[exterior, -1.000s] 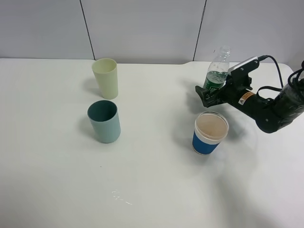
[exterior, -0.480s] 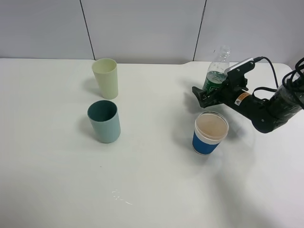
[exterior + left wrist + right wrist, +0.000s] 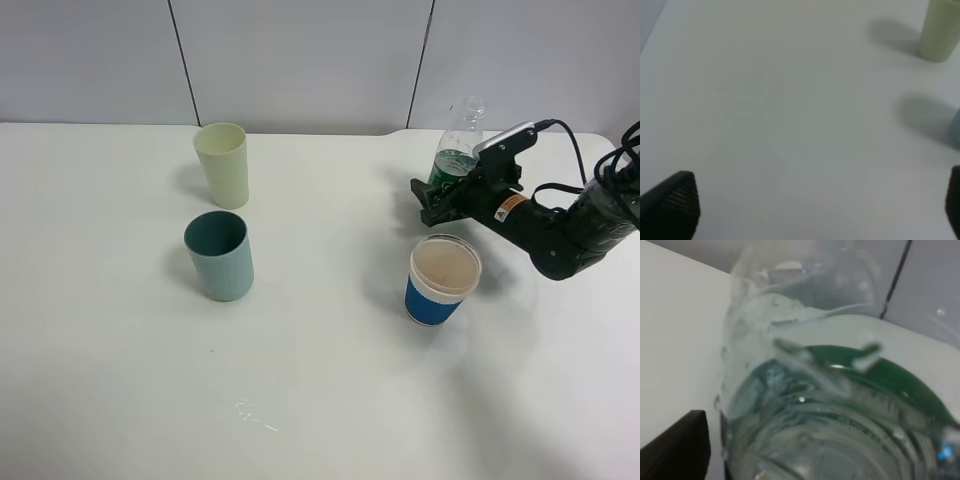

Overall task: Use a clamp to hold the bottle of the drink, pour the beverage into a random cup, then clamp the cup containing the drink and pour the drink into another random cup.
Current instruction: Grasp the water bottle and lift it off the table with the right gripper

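My right gripper point(image 3: 424, 203) has its jaws spread either side of the green-labelled plastic bottle point(image 3: 460, 138), though I cannot tell if they press it, the blue-sleeved paper cup point(image 3: 441, 285) near me, the teal cup point(image 3: 221, 260) and pale green cup point(image 3: 224, 165) well apart.

Far cup point(image 3: 222, 163) behind near cup point(image 3: 220, 255) at left; right cup point(image 3: 441, 280) before bottle point(image 3: 460, 140).

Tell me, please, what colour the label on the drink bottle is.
The label is green, on a clear bottle; the right wrist view shows it best.
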### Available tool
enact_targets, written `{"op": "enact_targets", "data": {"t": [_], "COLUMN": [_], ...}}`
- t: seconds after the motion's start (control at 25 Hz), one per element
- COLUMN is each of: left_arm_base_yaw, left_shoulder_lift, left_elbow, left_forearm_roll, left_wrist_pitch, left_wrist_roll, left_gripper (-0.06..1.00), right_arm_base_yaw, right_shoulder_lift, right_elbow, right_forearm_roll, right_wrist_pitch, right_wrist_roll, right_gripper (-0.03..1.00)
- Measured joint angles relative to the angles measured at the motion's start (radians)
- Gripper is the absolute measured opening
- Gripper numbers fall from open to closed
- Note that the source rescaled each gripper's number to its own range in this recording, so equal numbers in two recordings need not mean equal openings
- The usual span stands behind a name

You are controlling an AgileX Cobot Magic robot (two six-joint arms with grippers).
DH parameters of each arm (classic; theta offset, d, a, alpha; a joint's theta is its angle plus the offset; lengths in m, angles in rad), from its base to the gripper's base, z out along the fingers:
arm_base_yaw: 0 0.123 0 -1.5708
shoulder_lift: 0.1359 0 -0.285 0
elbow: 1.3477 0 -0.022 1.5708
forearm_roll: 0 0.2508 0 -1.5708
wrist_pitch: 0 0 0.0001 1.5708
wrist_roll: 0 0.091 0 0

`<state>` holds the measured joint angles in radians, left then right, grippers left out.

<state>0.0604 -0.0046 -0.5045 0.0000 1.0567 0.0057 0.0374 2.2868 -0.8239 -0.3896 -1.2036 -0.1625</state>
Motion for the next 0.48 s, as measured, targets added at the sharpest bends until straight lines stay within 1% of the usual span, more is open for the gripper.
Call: {"op": "enact_targets", "data": {"t": [0.12, 0.32, 0.4, 0.48], "left_arm_base_yaw": [0.000, 0.000, 0.000, 0.000], "left_shoulder_lift": [0.000, 0.000, 0.000, 0.000], "left_elbow": [0.000, 0.000, 0.000, 0.000], "left_forearm_roll": [0.000, 0.000, 0.000, 0.000], "left_wrist_pitch": [0.000, 0.000, 0.000, 0.000], "left_wrist_roll": [0.000, 0.000, 0.000, 0.000], "left_gripper": [1.00, 1.00, 1.00, 1.00], "right_arm_base_yaw": [0.000, 0.000, 0.000, 0.000], "right_shoulder_lift": [0.000, 0.000, 0.000, 0.000], "right_elbow": [0.000, 0.000, 0.000, 0.000], "right_forearm_roll": [0.003, 0.005, 0.003, 0.003], "right_wrist_pitch": [0.000, 0.000, 0.000, 0.000], "right_wrist_roll": [0.000, 0.000, 0.004, 0.004], "right_gripper": [0.43, 0.15, 0.10, 0.08]}}
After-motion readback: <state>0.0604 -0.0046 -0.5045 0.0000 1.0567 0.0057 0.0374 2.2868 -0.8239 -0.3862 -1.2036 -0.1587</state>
